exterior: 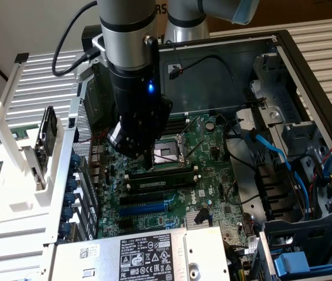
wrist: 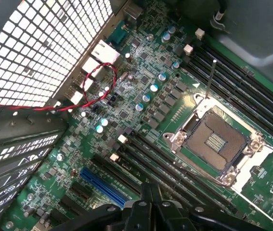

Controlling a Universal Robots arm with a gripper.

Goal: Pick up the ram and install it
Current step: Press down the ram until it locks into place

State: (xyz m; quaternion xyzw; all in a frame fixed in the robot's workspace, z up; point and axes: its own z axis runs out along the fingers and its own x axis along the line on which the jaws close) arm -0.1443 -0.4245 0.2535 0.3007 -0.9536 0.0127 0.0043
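Exterior view: gripper (exterior: 148,161), fingers pressed together, directly above the seated ram (exterior: 161,182); fingertip contact hidden.

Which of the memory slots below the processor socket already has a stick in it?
A slot farther from the socket: the ram sits in it, green with dark chips, right under the tool. The slot beside it, toward the socket, is bare black.

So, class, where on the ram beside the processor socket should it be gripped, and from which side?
Probably mid-length on the ram, jaws closing across its thin flat faces, coming straight down from above. It seems to stand on edge among the black slots, so only its long top edge is free.
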